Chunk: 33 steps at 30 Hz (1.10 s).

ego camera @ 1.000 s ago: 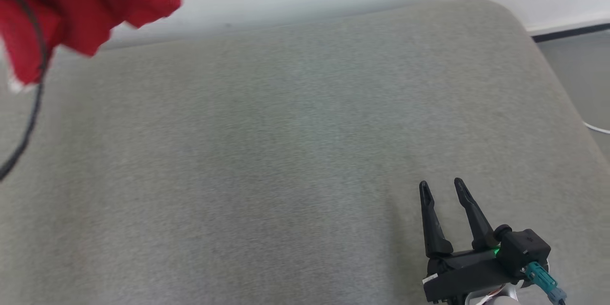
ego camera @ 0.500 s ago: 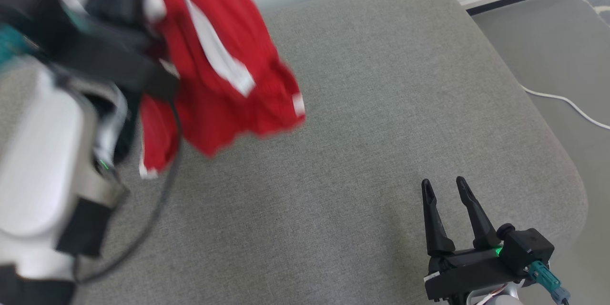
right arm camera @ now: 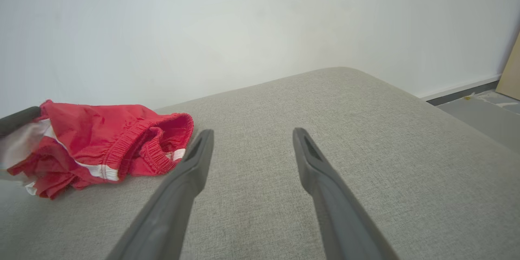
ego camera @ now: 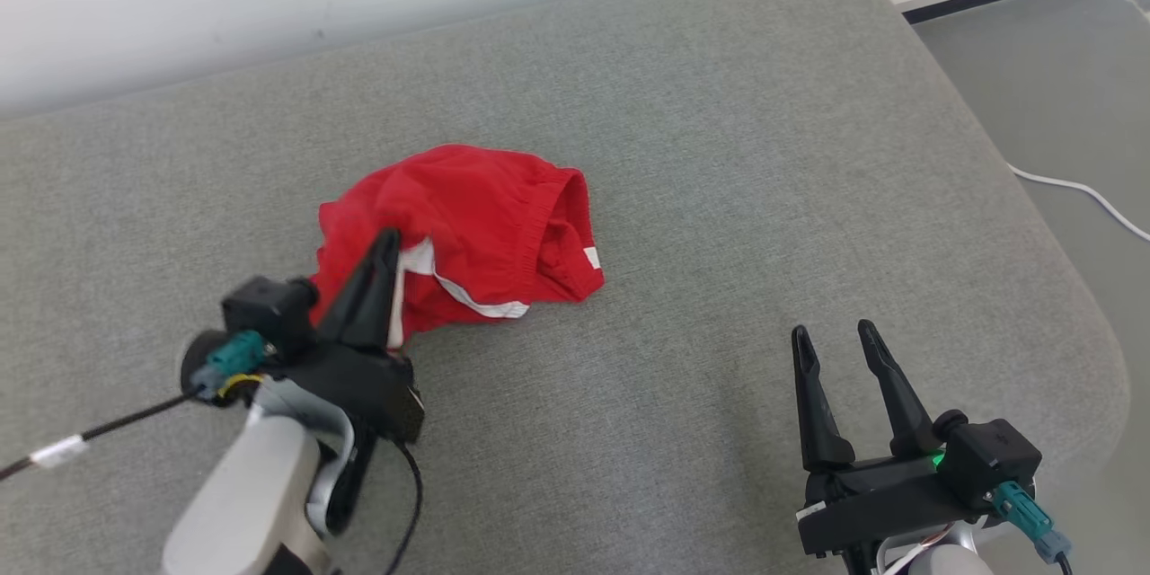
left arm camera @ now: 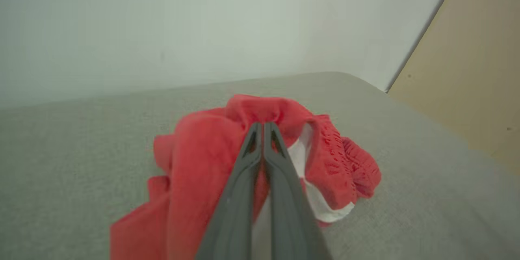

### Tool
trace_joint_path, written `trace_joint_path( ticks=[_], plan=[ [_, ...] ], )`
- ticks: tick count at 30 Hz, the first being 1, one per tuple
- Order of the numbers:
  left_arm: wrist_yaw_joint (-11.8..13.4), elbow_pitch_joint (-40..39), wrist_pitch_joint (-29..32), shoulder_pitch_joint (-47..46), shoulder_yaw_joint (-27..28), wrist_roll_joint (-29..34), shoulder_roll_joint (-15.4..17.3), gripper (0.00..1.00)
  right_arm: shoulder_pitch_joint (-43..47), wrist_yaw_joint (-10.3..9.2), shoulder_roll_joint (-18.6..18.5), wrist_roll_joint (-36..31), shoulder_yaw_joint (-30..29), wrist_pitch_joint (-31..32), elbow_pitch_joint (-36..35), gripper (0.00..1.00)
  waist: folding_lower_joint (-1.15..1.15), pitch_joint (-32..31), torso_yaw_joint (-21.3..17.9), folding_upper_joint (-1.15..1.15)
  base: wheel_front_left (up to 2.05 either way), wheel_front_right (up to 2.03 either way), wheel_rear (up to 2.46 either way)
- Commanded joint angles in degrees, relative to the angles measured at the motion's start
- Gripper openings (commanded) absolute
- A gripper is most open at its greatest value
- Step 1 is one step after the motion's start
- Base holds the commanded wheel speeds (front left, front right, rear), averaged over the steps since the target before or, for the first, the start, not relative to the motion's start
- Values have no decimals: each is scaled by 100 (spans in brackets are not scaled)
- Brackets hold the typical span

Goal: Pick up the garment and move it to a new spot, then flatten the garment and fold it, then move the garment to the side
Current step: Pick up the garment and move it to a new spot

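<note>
Surface point(ego camera: 719, 153): grey, padded, fabric-covered. It gives friction, so expect cloth to drag rather than slide.

Garment point(ego camera: 485, 216): red shorts in a crumpled heap around the middle of the surface, well apart from the far and right edges. You judge it light, limp and thin. It has no stiffness, so it sags from any single hold and folds over itself.

Left gripper point(ego camera: 386, 241): fingers pressed together, tips clamped on a bunched fold at the near-left side of the heap.

Right gripper point(ego camera: 831, 332): fingers apart, holding nothing, near the surface's near-right corner, well apart from the garment.

Waistband point(ego camera: 559, 225): gathered elastic facing the right edge. It is the thickest, firmest part, so take hold there, one gripper at each end, to spread the cloth flat.

White stripe point(ego camera: 467, 296): marks a side seam on the near edge of the heap. Use it to find orientation.
</note>
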Motion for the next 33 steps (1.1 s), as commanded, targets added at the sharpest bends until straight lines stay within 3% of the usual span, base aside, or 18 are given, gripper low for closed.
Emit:
trace_joint_path(
  ticks=[1, 2, 3, 5, 10, 21, 24, 33],
  plan=[
    [-33, 141, -56, 108, -15, -36, -69, 0, -36, -12, 8, -60, -2, -4, 4, 100, 0, -13, 65, 0, 0, 0, 0],
    [-40, 245, -84, 112, -23, -16, -98, 0, -32, -12, 8, -82, -5, -4, 3, 100, 0, -30, 100, 0, 0, 0, 0],
    [-68, 340, -102, 114, -49, 10, -137, 18, -24, -12, 8, -107, 9, -4, 5, 100, 0, -47, 126, 0, 0, 0, 0],
    [-116, 400, -126, 66, -129, 80, -233, 100, 11, -12, 8, -131, -19, -4, 13, 100, 0, -98, 196, 0, 0, 0, 0],
    [-184, -111, -142, -16, 62, 289, -264, 100, 128, -12, 9, -154, -21, -4, -21, 100, 0, -261, 370, 0, 0, 0, 0],
    [-55, -1616, -140, 1152, 1554, 1106, -77, 100, 248, -12, 9, -160, -43, -4, -173, 100, 0, -467, 651, 0, 0, 0, 0],
    [-85, -2073, -140, 1759, 2052, 1506, -170, 100, 284, -12, 6, -197, -100, -4, -202, 100, 0, -519, 782, 0, 0, 0, 0],
    [-183, -2099, -141, 2828, 2676, 2097, -380, 100, 400, -12, 7, -209, -101, -4, -171, 100, 0, -694, 1043, 0, 0, 0, 0]
  ],
)
